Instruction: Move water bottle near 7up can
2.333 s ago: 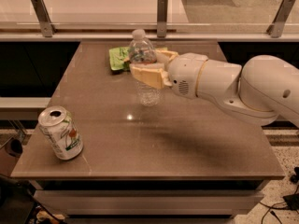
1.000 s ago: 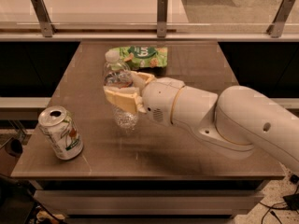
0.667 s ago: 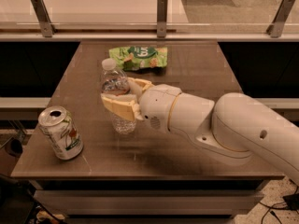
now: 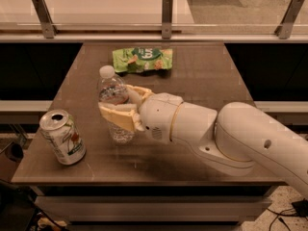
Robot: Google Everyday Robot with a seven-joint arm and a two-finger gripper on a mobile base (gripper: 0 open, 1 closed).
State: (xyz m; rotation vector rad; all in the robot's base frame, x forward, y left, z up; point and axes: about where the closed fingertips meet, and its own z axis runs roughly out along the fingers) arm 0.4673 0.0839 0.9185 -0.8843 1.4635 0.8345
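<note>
The gripper (image 4: pixel 116 101) reaches in from the right over the middle of the table (image 4: pixel 202 81), its two tan fingers (image 4: pixel 119 117) clamped around the water bottle (image 4: pixel 111 93); the bottle is upright, white cap on top, left of the table's centre; the 7up can (image 4: pixel 62 136) stands near it at the front left corner, not touching; a green snack bag (image 4: pixel 143 59) lies flat at the back.

Midsection of the water bottle (image 4: pixel 111 89) was hidden behind the near finger of the gripper (image 4: pixel 117 102) clasped round it near the 7up can (image 4: pixel 62 137), whether its base touched the table (image 4: pixel 202 81) was unclear, arm (image 4: pixel 250 138) was cut off at the right edge, can markings were blurred.
</note>
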